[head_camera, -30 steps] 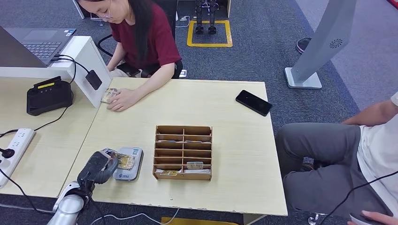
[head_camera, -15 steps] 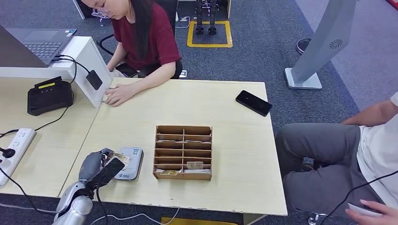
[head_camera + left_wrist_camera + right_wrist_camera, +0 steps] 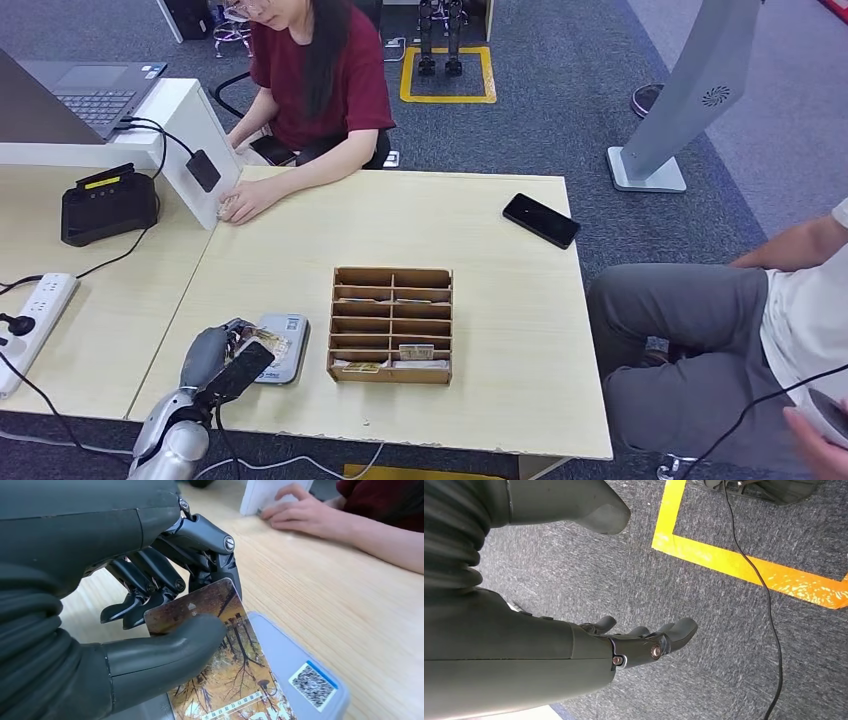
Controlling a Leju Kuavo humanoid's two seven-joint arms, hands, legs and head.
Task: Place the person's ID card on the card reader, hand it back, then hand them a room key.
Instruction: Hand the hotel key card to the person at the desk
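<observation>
From the head view, the left robot hand [image 3: 222, 355] is reaching in over the tabletop [image 3: 480, 280] at its near left corner, pinching the ID card [image 3: 268, 346] and resting it on the card reader [image 3: 278, 348], which is sitting just left of the wooden organizer [image 3: 391, 325]. The organizer is standing near the middle of the near edge, with cards lying in several of its slots. A black phone [image 3: 540, 219] is lying close to the far right corner. A person in a red shirt [image 3: 320, 75] is sitting behind the far left corner, with a hand [image 3: 245, 201] resting on the tabletop beside a white box [image 3: 195, 135]. A second person in grey trousers [image 3: 690, 340] is sitting off the right edge.

From the left wrist view, the left robot hand [image 3: 125, 615] is holding the ID card [image 3: 220, 665] between its thumb on the printed face and its dark fingers [image 3: 165, 577] behind the card's edge. The card is lying over the pale card reader [image 3: 300, 680], whose QR sticker is showing beside it.

From the right wrist view, the right robot hand [image 3: 634, 642] is hanging over grey carpet [image 3: 704, 610] with its fingers loosely spread and holding nothing, near a yellow floor marking [image 3: 744, 565] and a black cable [image 3: 764, 600].
</observation>
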